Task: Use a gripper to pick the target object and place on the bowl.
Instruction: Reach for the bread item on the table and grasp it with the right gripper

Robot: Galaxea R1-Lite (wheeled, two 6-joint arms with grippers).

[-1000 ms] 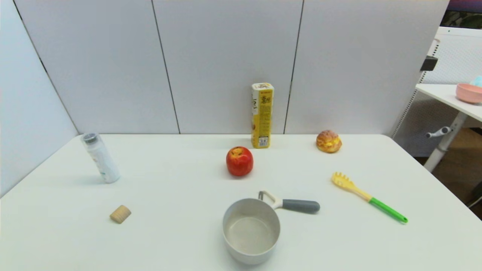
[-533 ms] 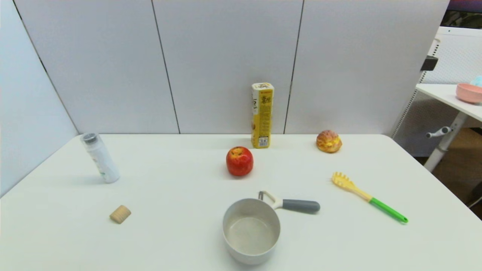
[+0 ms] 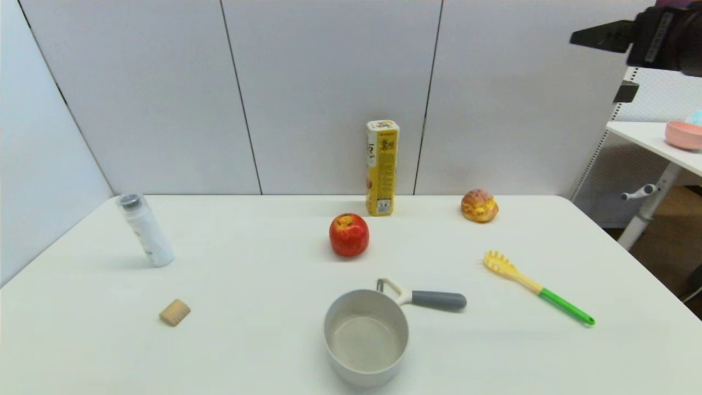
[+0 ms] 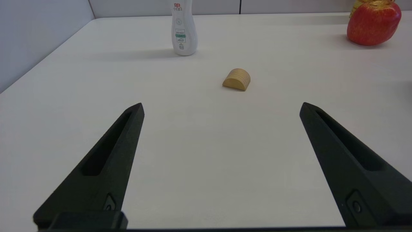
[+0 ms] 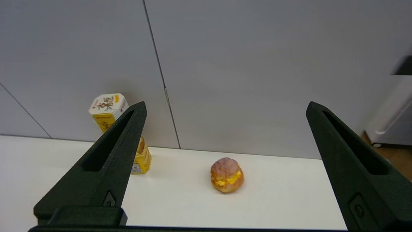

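The golden-brown bun (image 3: 479, 206) with yellow filling sits at the back right of the white table, near the wall. It also shows in the right wrist view (image 5: 227, 175), centred ahead of and below my right gripper (image 5: 226, 104). That gripper is open, empty and held high; in the head view it is at the top right (image 3: 581, 38). The grey-white bowl (image 3: 356, 375) stands empty at the front centre. My left gripper (image 4: 222, 105) is open and empty low over the table's front left, out of the head view.
A red apple (image 3: 349, 235) and a tall yellow carton (image 3: 381, 167) stand at centre back. A grey-handled peeler (image 3: 433, 299) lies beside the bowl. There are also a yellow-green pasta fork (image 3: 535, 287), a white bottle (image 3: 145, 230), a wooden piece (image 3: 175, 312), and a pink bowl (image 3: 683, 135) on a side table.
My right gripper has come into the head view at the top right; it was not there before. Nothing on the table has moved.
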